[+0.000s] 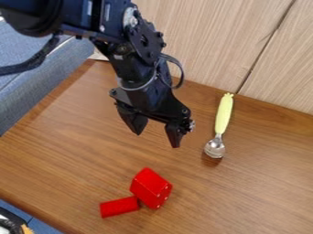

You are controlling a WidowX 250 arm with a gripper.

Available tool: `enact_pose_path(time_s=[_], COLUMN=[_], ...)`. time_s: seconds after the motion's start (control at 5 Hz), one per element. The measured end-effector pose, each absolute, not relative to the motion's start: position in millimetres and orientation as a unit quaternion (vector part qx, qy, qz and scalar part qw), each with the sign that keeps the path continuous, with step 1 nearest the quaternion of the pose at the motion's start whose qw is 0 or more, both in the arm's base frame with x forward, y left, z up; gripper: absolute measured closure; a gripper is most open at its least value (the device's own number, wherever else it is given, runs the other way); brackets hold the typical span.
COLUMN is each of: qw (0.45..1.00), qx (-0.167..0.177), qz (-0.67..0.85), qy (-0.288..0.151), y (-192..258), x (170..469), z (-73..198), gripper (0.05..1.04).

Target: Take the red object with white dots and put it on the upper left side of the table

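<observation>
The red object with white dots [151, 187], a chunky block, sits on the wooden table [245, 196], below and to the left of the spoon [214, 147] as the camera sees it. The dots show along the edge of the face turned toward the lower right. A plain red cylinder [120, 206] lies on its side at the block's lower left, farther from the spoon; its end is right beside the block, and whether the two touch I cannot tell.

The black gripper [156, 139] hangs above the table, left of the spoon, with its fingers spread well apart and nothing between them. The arm comes in from the upper left, and beyond the spoon's pale yellow handle stands a wood-grain panel [202, 45].

The step in hand looks to be the approach: the grasp is still to be made. The next move calls for bringing the open claw toward the camera and down over the block, away from the spoon, then closing on two opposite sides. The cylinder crowds the lower left, so a finger coming down there could nudge it or catch it too. After the lift, the carry should run up and left, to the table's far left part, well apart from the spoon.
</observation>
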State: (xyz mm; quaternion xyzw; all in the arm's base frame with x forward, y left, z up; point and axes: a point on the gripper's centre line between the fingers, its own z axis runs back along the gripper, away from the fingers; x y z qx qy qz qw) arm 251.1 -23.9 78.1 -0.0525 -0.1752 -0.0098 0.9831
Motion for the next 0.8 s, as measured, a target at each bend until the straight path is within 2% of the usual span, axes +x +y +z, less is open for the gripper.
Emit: enact_pose_path(time_s=[0.2, 0.4, 0.8], qw=[0.985, 0.981, 0.947], qx=[-0.052, -0.052, -0.025], qz=[0.004, 0.068, 0.283], qy=[-0.164, -0.173, -0.147], y=[-23, -35, -65], x=[246, 227, 205], z=[72, 73, 81], gripper=[0.083, 0.083, 0.083])
